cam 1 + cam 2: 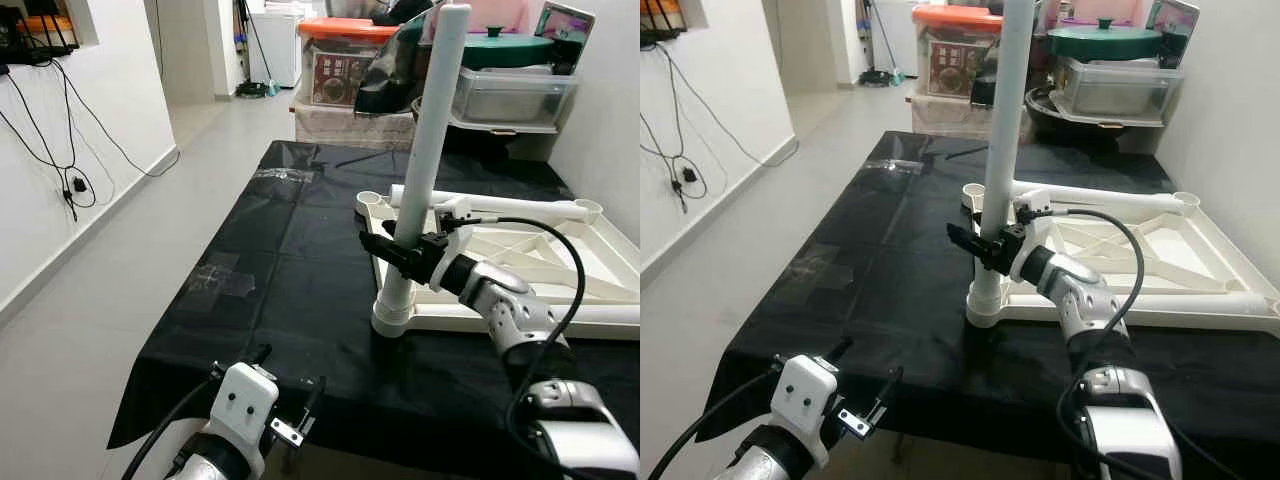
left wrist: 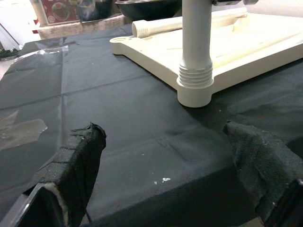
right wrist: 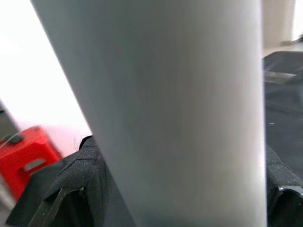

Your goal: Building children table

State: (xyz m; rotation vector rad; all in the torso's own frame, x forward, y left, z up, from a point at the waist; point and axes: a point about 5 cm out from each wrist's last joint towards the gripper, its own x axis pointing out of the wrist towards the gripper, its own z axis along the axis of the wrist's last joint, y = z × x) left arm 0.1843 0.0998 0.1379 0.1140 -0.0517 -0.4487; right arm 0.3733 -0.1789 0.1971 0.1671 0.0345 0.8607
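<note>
Leg (image 1: 428,150) upright in near corner socket (image 1: 392,320) of upturned tabletop (image 1: 600,255), on black cloth (image 1: 270,250). Right gripper (image 1: 403,252) clamped on leg low down. Step, judged: seating/screwing leg; threads visible above socket, so next likely twist, press down, keep vertical. Second leg (image 1: 500,205) lies on tabletop. Left gripper (image 1: 290,395) at cloth's near edge, fingers apart, empty. No legible writing.

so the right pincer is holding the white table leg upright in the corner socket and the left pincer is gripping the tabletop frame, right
Not quite. The right pincer does hold the white leg upright in the corner socket, but the left pincer grips nothing: the left wrist view shows its fingers open over the black cloth, short of the tabletop frame.
</note>
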